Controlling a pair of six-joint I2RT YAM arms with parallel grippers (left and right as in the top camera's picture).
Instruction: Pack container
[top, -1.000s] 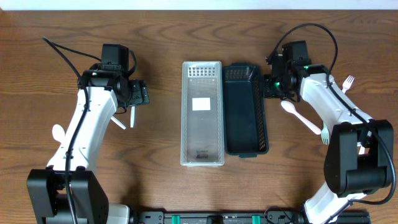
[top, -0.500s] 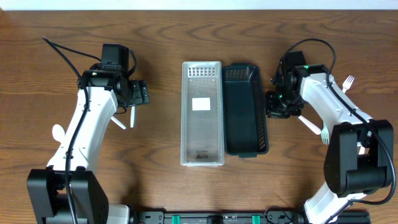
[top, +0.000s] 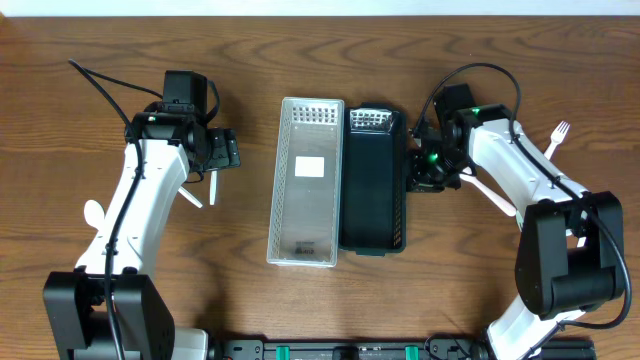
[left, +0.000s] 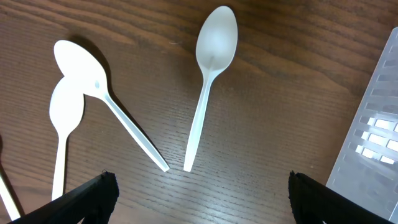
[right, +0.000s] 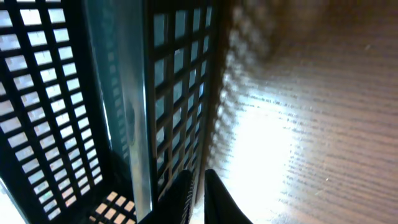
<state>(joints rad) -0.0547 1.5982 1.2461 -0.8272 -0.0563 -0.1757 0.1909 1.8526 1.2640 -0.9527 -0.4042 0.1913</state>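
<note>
A black lattice basket lies beside a clear plastic container at the table's middle, their long sides touching. My right gripper is shut, with both fingertips against the outside of the basket's right wall. My left gripper is open and empty; its two fingers frame bare table just below three white plastic spoons. The clear container's corner shows at that view's right edge.
White plastic cutlery lies by the right arm: a fork and another piece partly under the arm. More white spoons lie on the left.
My right gripper came toward me beside the basket's right wall, then moved left. The basket slid left with it and carried the clear container along. The left arm has not moved.
</note>
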